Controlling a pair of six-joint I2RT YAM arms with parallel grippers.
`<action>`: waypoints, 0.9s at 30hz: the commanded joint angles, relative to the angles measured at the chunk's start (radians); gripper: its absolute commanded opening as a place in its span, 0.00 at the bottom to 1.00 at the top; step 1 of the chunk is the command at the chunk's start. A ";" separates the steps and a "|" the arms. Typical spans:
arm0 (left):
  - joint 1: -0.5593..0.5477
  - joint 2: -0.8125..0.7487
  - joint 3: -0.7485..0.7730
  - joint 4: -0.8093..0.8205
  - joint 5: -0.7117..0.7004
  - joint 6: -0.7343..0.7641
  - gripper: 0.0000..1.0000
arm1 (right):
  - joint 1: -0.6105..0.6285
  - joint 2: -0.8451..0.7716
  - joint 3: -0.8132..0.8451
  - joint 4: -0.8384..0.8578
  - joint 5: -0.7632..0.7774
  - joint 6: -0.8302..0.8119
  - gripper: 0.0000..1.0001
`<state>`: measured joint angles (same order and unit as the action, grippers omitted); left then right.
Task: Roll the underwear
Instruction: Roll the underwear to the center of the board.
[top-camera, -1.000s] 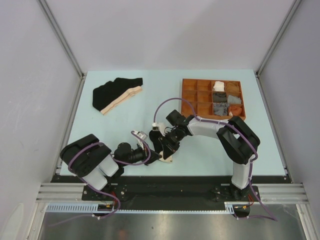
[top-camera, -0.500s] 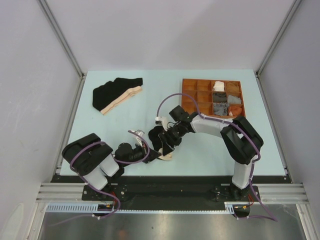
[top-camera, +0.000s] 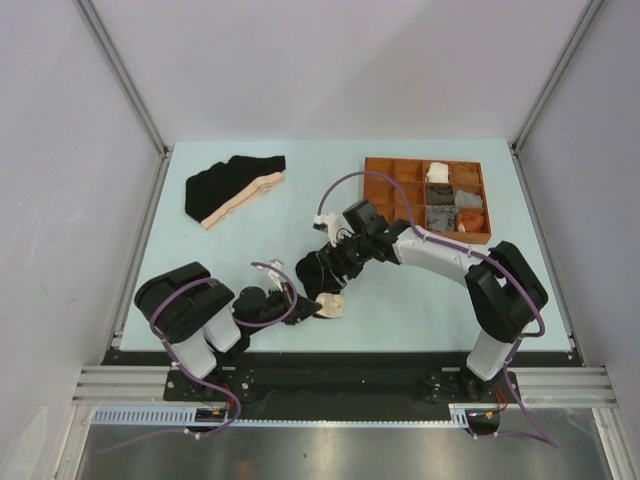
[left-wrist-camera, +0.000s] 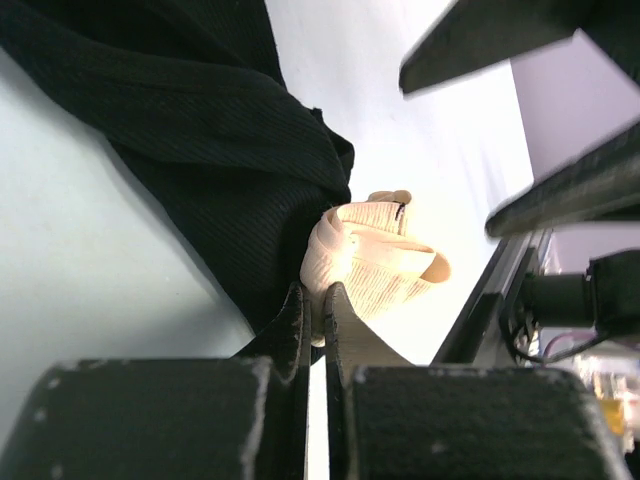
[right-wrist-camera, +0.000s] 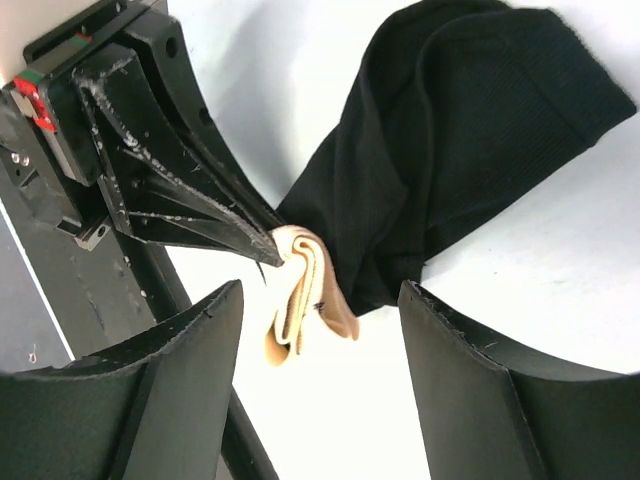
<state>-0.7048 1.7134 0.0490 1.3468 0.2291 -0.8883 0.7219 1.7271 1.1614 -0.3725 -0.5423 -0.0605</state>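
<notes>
A black brief (right-wrist-camera: 470, 130) with a beige waistband (right-wrist-camera: 305, 295) lies bunched at the near middle of the table (top-camera: 400, 300). My left gripper (left-wrist-camera: 315, 300) is shut on the folded waistband's edge, low on the table; it also shows in the top view (top-camera: 316, 306). My right gripper (right-wrist-camera: 320, 290) is open and empty, its fingers straddling the waistband from above; in the top view it (top-camera: 326, 272) hovers over the black cloth. A second black brief (top-camera: 235, 185) lies flat at the back left. No grey striped boxer lies out on the table.
A brown compartmented tray (top-camera: 380, 190) stands at the back right with white, grey and orange rolls in its right cells. The table's near edge and metal rail (top-camera: 340, 355) lie just in front of the held brief. Both arms crowd the near middle.
My right gripper has pulled back from the waistband toward the far side and stands open. My left gripper, still pinching the waistband, has stayed nearly in place. More black cloth now shows.
</notes>
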 joint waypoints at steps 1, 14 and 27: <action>-0.001 -0.031 -0.267 0.358 -0.085 -0.046 0.00 | 0.031 0.000 0.018 -0.014 0.031 -0.004 0.68; -0.002 -0.191 -0.268 0.163 -0.134 -0.064 0.00 | 0.014 0.011 -0.040 -0.051 0.018 0.056 0.68; -0.005 -0.538 -0.247 -0.328 -0.208 -0.052 0.00 | -0.021 0.031 -0.115 0.095 -0.042 0.133 0.68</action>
<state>-0.7048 1.2633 0.0486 1.1748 0.0708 -0.9413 0.7109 1.7451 1.0557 -0.3492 -0.5510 0.0288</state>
